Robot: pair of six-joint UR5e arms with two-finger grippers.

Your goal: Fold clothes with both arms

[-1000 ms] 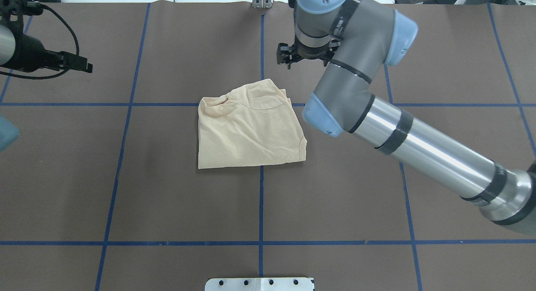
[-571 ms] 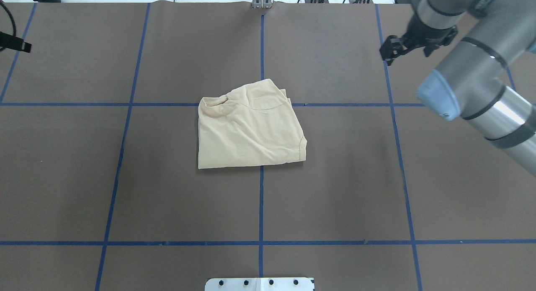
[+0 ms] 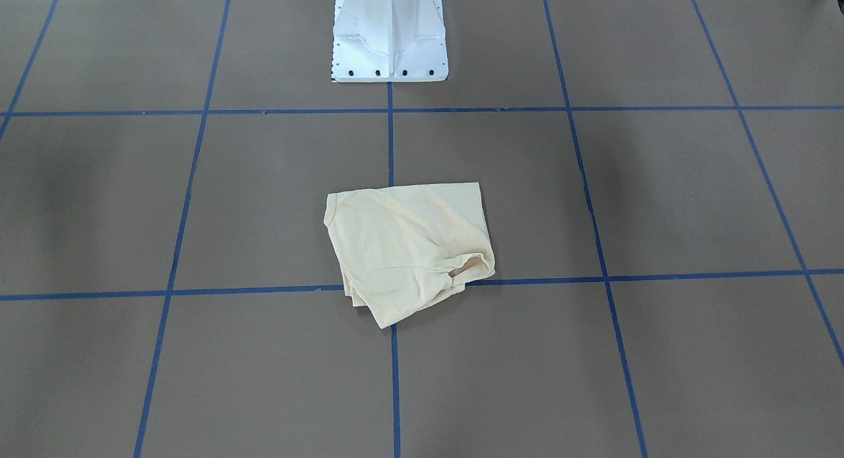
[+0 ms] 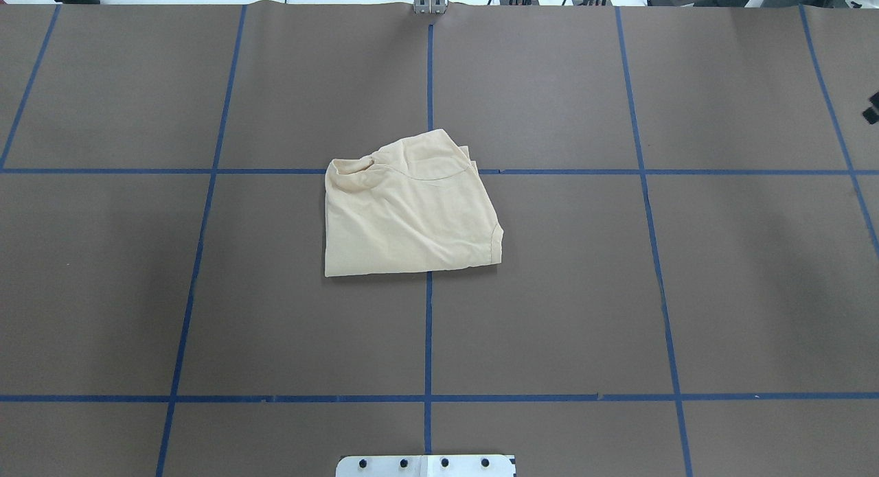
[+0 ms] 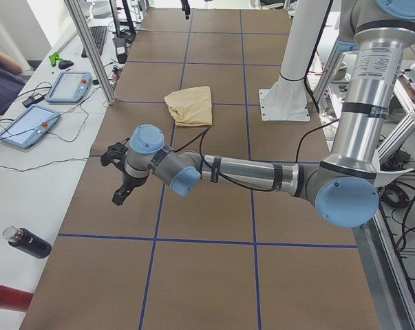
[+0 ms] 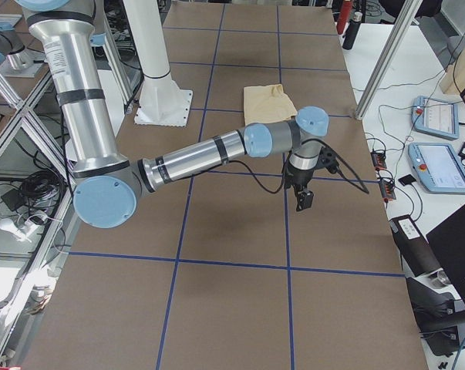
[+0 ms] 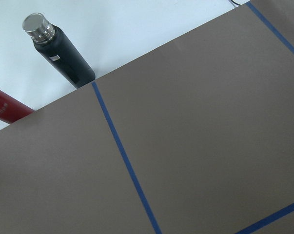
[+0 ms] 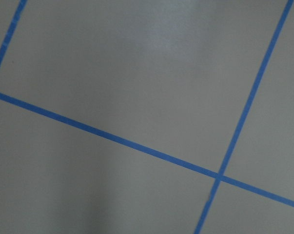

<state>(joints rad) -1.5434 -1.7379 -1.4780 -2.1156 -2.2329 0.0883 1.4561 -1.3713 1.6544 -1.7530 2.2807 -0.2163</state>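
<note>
The clothes (image 4: 405,209) are one pale cream-yellow shirt, lying folded into a rough square at the middle of the brown table; it also shows in the front-facing view (image 3: 405,247) and both side views (image 5: 190,105) (image 6: 268,102). No print shows. Both arms are far from it. The left gripper (image 5: 120,189) hangs over the table's left end, about two grid squares from the shirt. Over the table's right end is the right gripper (image 6: 301,198), with only a black sliver of it at the overhead view's right edge (image 4: 871,110). I cannot tell whether either is open or shut. Neither wrist view shows fingers.
The white pedestal base (image 3: 389,33) stands at the robot's side of the table. A black bottle (image 7: 59,51) and a red one (image 7: 3,105) stand on the white bench along the table's far side. Tablets (image 5: 69,86) and a person's arm (image 5: 1,58) are there too.
Both arms have swung outward, the left one leftward and the right one rightward, and have all but left the overhead view. The shirt has not moved.
</note>
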